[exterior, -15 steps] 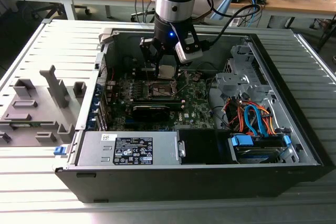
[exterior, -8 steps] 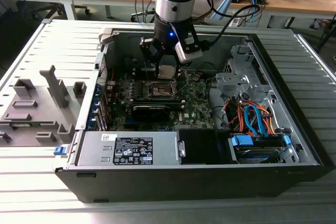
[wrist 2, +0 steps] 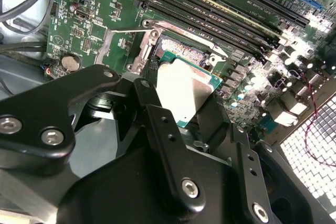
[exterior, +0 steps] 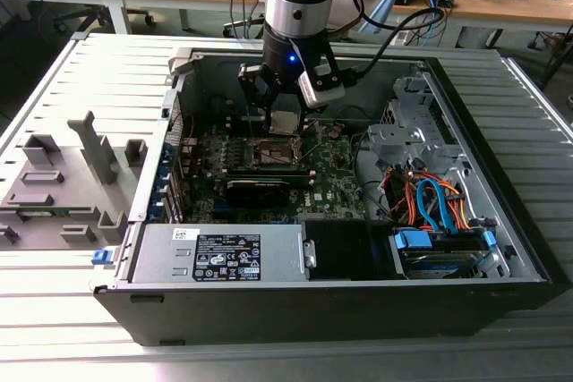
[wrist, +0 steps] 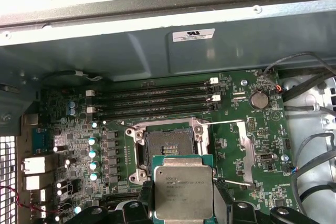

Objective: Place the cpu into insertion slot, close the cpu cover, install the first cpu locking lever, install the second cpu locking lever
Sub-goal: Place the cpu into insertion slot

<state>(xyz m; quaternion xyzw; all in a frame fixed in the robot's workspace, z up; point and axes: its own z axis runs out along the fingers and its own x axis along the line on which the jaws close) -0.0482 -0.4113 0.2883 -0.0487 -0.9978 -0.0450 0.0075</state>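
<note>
In the exterior view the gripper (exterior: 285, 112) hangs inside the open case (exterior: 501, 221), jaws closed on the cpu (exterior: 285, 123). The chip sits flat above the slot (exterior: 269, 155), not yet in it. A black card (exterior: 258, 187) lies just beside the slot, and the drive cage (exterior: 407, 123) stands well apart on the exterior view's right.

In the second wrist view the fingers (wrist 2: 149, 103) pinch the cpu (wrist 2: 184, 90) by two opposite edges, leaving its pale face bare. It looks light, stiff and smooth. An edge hold suits it, since its underside and the pins in the slot (wrist 2: 184, 51) are likely fragile.

In the first wrist view the cpu (wrist: 184, 192) is near the slot (wrist: 167, 148), whose dark recess lies uncovered. The slot is barely larger than the chip, so the rim leaves little margin. The memory slots (wrist: 157, 100) run close along one side. A silvery plate (wrist: 247, 148) stands beside the slot, and I cannot tell whether it is the cover. There is open room above
</note>
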